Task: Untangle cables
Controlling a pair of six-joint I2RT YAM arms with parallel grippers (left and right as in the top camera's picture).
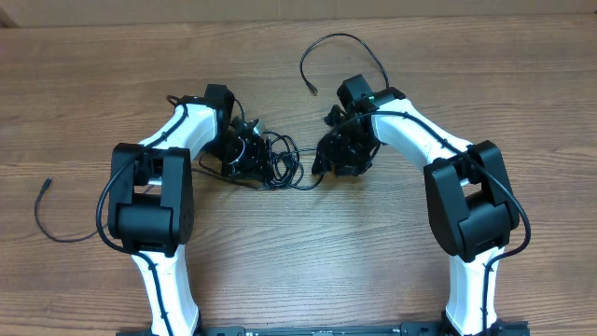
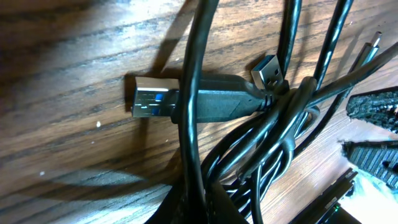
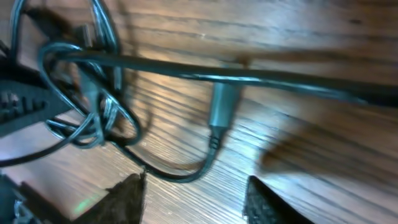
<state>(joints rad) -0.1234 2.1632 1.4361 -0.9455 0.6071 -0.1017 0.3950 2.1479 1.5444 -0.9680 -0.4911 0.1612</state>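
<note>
The cables (image 1: 278, 161) lie as a bunch of thin black loops on the wooden table between my two grippers. My left gripper (image 1: 239, 149) is at the bunch's left side. In the left wrist view it (image 2: 193, 208) is shut on one black cable that runs up across a silver USB plug (image 2: 149, 102); a second USB plug (image 2: 267, 71) lies beside the knot. My right gripper (image 1: 341, 149) is at the bunch's right side. In the right wrist view it (image 3: 196, 199) is open and empty above the table, near a cable with a slim plug (image 3: 221, 109) and the loops (image 3: 87, 112).
One loose black cable (image 1: 340, 42) arcs behind the right gripper, with its plug end near the table's middle back. Another loose cable (image 1: 56, 224) lies at the far left. Both white arms reach in from the near edge of the wooden table (image 1: 308, 252).
</note>
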